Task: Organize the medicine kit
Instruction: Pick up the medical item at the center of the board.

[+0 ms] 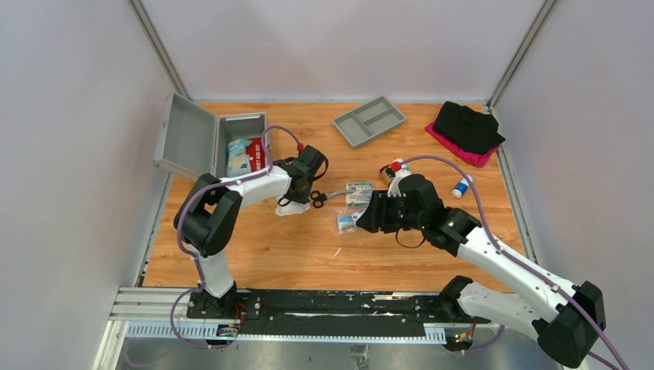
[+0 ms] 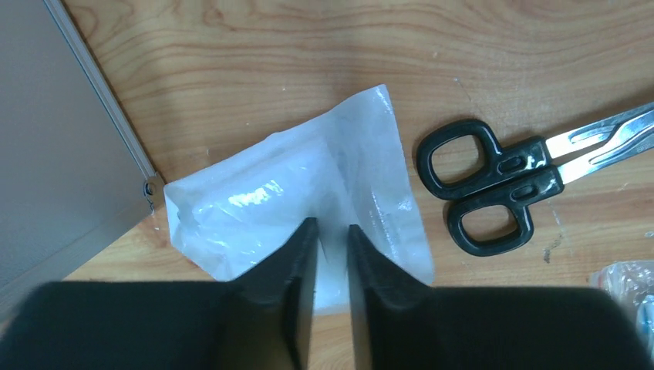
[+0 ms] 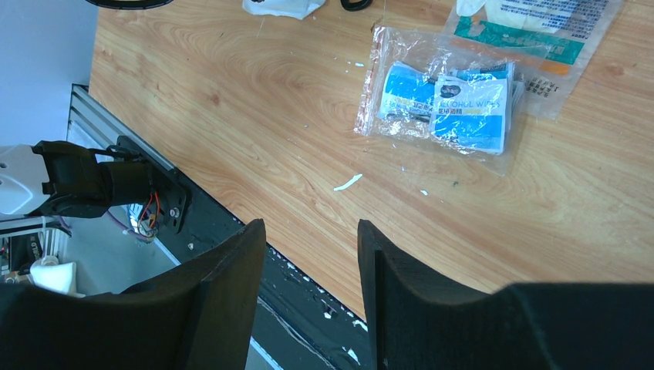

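While the medicine kit [image 1: 185,139] sits at the surface's [image 1: 308,254] far-left corner, lid swung leftward, long axis running near-to-far, your left end effector [image 2: 332,227] beside it narrows over a white packet [image 2: 270,193], grip unclear; right end effector [image 3: 310,227] spread, empty.

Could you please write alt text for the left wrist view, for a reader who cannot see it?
The left gripper, fingers narrowly apart, hangs over a white translucent packet on the wooden table. Black-handled scissors lie just right of it.
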Robot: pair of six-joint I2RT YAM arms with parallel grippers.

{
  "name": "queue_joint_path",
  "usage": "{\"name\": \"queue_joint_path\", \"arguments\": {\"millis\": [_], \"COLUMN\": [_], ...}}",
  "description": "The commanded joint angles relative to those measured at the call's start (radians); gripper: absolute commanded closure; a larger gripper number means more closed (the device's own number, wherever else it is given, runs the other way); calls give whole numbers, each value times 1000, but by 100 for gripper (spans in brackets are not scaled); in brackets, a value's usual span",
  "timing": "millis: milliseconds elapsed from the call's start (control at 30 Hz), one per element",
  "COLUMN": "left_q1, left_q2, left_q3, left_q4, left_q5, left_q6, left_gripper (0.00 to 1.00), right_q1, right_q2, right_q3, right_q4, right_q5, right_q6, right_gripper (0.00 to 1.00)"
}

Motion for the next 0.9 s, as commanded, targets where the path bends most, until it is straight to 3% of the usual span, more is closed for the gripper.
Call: {"name": "queue_joint_path", "arguments": {"millis": [0, 133, 200, 467, 667, 867], "left_q1": [-15, -24, -26, -27, -23, 96], "left_q2": [9, -28, -57, -173, -242, -274], "left_q3": [27, 43, 52, 152, 317, 370], "left_q4": [7, -22, -36, -106, -195, -214], "left_q5": [-22, -30, -26, 15, -44, -22], "left_q6": [-3, 1, 1, 43, 164, 268], "left_gripper": [80, 97, 100, 100, 100, 100], "right_q1": [-11, -12, -11, -10, -11, -12], "right_q2": [-14, -8, -7, -14, -27, -36], "right_q3": [-14, -12, -11, -13, -14, -16], "right_q4": [-20, -20, -20, -24, -31, -42], "right_q5": [13, 12, 9, 7, 9, 1], "right_q6": [0, 2, 2, 5, 5, 7], "right_gripper": [48, 48, 48, 48, 48, 48]}}
